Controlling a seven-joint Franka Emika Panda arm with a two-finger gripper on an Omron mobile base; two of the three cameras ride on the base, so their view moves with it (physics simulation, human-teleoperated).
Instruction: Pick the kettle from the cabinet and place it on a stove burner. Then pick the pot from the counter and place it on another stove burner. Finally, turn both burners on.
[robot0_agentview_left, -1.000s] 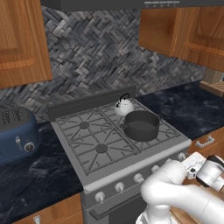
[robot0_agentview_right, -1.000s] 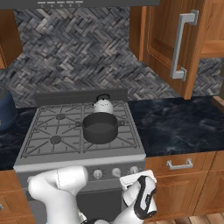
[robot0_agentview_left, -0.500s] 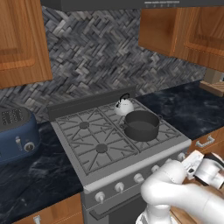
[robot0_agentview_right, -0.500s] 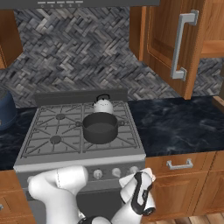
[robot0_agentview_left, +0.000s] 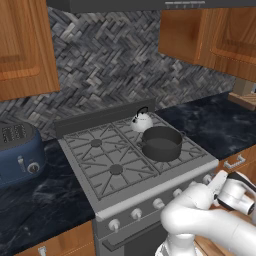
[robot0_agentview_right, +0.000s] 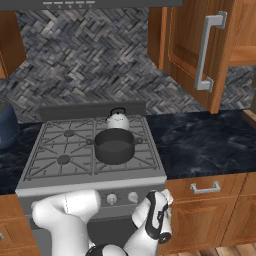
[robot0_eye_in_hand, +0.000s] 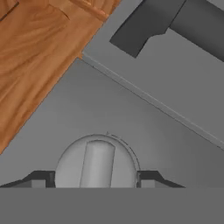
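1. On the stove, the kettle (robot0_agentview_left: 141, 121) sits on the back right burner and the pot (robot0_agentview_left: 161, 143) on the front right burner just before it; neither has moved over the last second, so both placing steps look done.
2. Down at the range's front panel, the gripper (robot0_eye_in_hand: 95, 178) has shifted slightly nearer the rightmost knobs since a second ago, while the base views hold steady.
3. In the hand view, a round grey knob (robot0_eye_in_hand: 96, 162) with a raised bar lies between the two dark fingertips (robot0_eye_in_hand: 40, 178), one on each side.
4. The jaws stand spread around the knob; whether the pads already press on it cannot be told.
5. Judged from this, the task is on its last stage: turning a burner on, with the second knob to follow.
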